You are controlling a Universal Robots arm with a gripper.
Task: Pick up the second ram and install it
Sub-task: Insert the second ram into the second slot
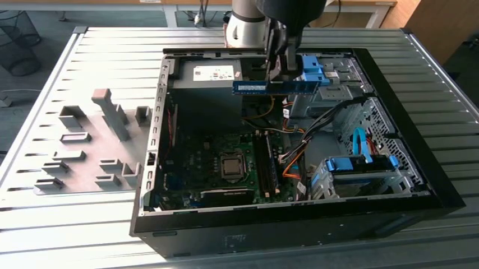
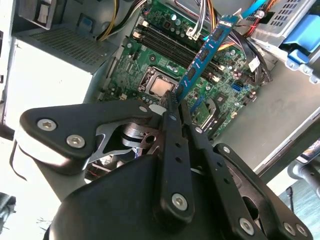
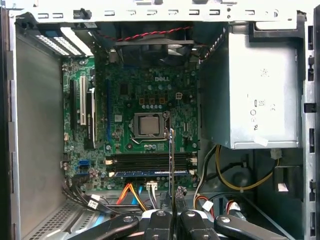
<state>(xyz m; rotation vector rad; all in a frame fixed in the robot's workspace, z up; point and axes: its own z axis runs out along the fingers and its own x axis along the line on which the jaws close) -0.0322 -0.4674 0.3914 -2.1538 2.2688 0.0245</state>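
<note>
Above the case [image 1: 284, 224], one ram [image 1: 250, 87], pinched in one tool [image 1: 281, 77]

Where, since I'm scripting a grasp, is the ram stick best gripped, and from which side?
Pinch the ram across its two flat faces, about mid-length on its upper edge, coming from above. It is thin and flat, so this is likely steadiest and leaves the lower edge free. The gripper holds it that way, jaws shut.

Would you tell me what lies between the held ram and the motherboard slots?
Only open air, it seems: in the exterior view the ram hangs well above the slots.
</note>
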